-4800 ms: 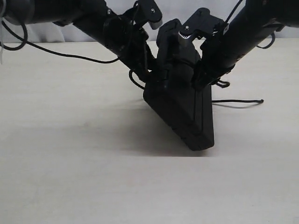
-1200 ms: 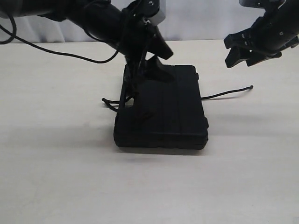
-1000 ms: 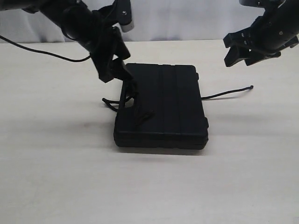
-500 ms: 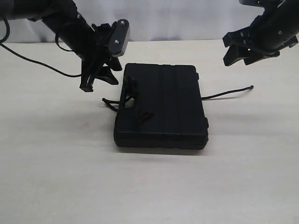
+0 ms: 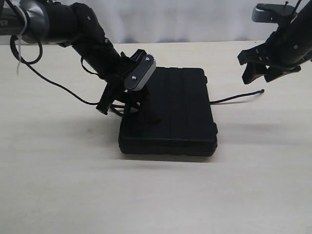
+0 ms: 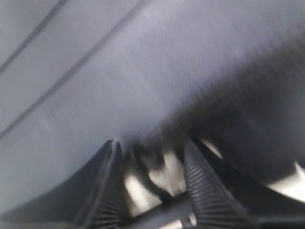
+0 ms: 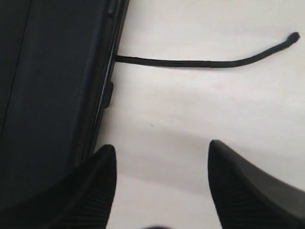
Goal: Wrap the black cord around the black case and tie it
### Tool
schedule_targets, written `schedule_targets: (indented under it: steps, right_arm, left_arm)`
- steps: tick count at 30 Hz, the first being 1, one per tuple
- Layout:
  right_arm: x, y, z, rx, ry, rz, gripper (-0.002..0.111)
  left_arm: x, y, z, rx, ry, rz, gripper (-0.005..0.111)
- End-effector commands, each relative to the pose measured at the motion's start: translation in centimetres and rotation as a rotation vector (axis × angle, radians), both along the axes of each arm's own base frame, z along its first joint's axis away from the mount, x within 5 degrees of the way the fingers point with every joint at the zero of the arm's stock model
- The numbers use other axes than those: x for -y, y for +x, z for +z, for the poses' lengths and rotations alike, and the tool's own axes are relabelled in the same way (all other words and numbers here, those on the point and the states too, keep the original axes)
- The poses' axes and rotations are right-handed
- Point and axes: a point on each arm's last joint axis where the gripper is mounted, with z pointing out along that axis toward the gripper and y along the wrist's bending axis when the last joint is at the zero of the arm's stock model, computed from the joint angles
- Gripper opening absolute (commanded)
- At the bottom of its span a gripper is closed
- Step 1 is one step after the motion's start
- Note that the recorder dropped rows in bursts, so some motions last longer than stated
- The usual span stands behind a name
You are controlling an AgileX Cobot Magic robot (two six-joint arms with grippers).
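We judge black cord (image 5: pixel 237 97) limp; pinch free end, right of centre. Black case (image 5: pixel 180 112) rigid. Left gripper (image 5: pixel 114 109) spread at its left edge; right gripper (image 5: pixel 257 78) spread, upper right.

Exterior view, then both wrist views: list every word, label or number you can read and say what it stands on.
"PER": on the left arm in the exterior view, cut off by the picture's edge, faint.
Black case: no text seen.
Wrist views: none.
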Motion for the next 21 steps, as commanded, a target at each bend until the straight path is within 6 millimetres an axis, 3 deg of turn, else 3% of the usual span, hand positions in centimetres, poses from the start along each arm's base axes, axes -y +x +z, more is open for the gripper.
schedule_targets:
  steps: [1, 5, 9, 15, 17, 19, 21]
  right_arm:
    - [1.6, 0.6, -3.3, -0.064, -0.001, -0.076, 0.054]
    - [4.8, 3.1, -9.8, -0.129, 0.249, -0.283, 0.054]
    - [5.9, 5.1, -12.9, -0.023, 0.537, -0.406, 0.054]
    - [6.2, 6.4, -16.6, 0.035, 0.596, -0.542, 0.054]
    - [6.3, 6.9, -16.9, 0.094, 0.617, -0.537, 0.054]
    - [6.0, 7.4, -16.9, 0.142, 0.681, -0.522, 0.044]
    - [5.7, 7.3, -16.8, 0.149, 0.7, -0.476, 0.016]
  left_arm:
    - [1.4, -0.3, 0.1, 0.02, -0.054, -0.002, 0.039]
    - [1.5, -0.5, 0.0, 0.009, -0.047, -0.015, 0.039]
    - [1.5, -0.6, 0.0, -0.001, -0.046, -0.019, 0.039]
    - [1.5, -0.5, 0.0, 0.007, -0.047, -0.015, 0.039]
    - [1.5, -0.5, 0.0, 0.007, -0.047, -0.015, 0.039]
    - [1.5, -0.5, 0.0, 0.008, -0.047, -0.014, 0.039]
    - [1.5, -0.5, 0.0, 0.008, -0.047, -0.014, 0.039]
